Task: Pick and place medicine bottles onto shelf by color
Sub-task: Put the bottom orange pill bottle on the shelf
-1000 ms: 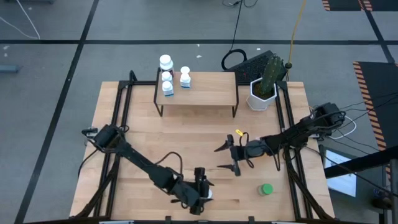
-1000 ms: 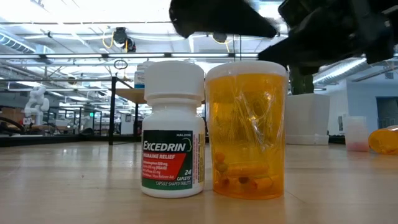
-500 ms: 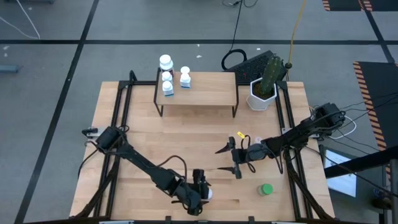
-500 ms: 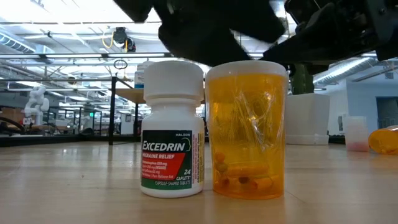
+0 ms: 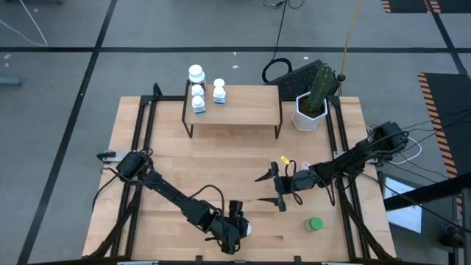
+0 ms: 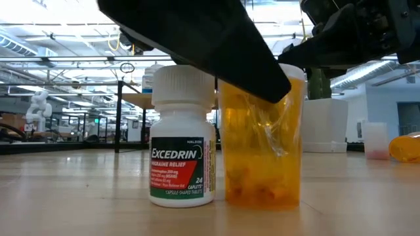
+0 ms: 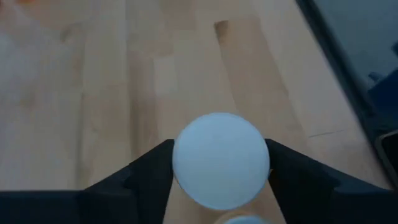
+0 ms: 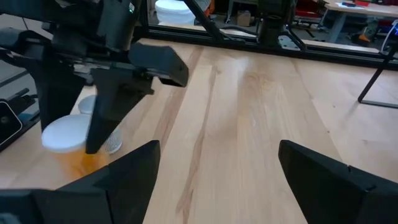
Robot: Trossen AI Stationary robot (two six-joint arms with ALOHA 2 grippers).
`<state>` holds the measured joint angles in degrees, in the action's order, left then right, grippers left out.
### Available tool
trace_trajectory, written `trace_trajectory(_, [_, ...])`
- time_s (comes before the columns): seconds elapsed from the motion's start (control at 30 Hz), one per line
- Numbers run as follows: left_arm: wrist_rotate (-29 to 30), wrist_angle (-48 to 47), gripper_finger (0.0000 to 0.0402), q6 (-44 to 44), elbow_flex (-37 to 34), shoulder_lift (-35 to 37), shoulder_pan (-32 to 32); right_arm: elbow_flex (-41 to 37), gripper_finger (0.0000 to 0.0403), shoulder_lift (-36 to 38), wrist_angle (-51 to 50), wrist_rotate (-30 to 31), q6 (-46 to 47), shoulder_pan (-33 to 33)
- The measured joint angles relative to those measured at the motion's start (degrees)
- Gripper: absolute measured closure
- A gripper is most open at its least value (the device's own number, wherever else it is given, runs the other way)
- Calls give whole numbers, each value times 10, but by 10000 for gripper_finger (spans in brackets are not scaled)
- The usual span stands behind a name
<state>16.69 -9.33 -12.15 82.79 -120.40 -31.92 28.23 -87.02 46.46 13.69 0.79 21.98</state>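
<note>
An orange pill bottle (image 6: 262, 157) with a white cap stands at the table's near edge, and a white Excedrin bottle (image 6: 182, 137) stands close on its left. My left gripper (image 5: 234, 224) is over them, pointing down and closing around the orange bottle's cap. My right gripper (image 5: 266, 188) hangs open near the table's middle, holding nothing. A green bottle (image 5: 315, 224) stands near the right near corner. Several white bottles (image 5: 197, 92) stand on the left end of the shelf (image 5: 243, 107). My left gripper (image 7: 221, 155) has the orange bottle's white cap (image 7: 186, 155) between its two open fingers (image 7: 149, 174), not yet gripped, one on the near side and one on the far side. The fingers come from above, pointing down. The bottle stands upright with its base on the table.
A white plant pot (image 5: 310, 118) with a cactus stands right of the shelf. Another orange bottle (image 6: 403, 147) lies on its side on the right, with a small clear bottle (image 6: 375, 141) beside it. Black frame rails run along both table sides. Bare wood lies between the shelf and the grippers.
My left gripper has come down over the orange bottle, and its near finger now crosses in front of the cap in the low view. The orange bottle has stirred where it stands, and its contents look blurred. The white bottle beside it has stayed put.
</note>
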Motion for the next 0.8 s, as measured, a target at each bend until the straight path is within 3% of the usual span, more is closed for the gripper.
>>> trace_trajectory(0.2, [-3,4,194,-10,0,2,8,0,78,0,0,0,-1,0])
trace_trajectory(0.47, [-1,-32,164,-56,0,55,49,0,78,0,-1,0,-3,0])
trace_trajectory(0.67, [4,-137,188,-65,0,146,104,0,78,0,-10,0,-4,0])
trace_trajectory(0.8, [54,-217,191,-65,0,215,160,0,78,0,-19,0,-4,0])
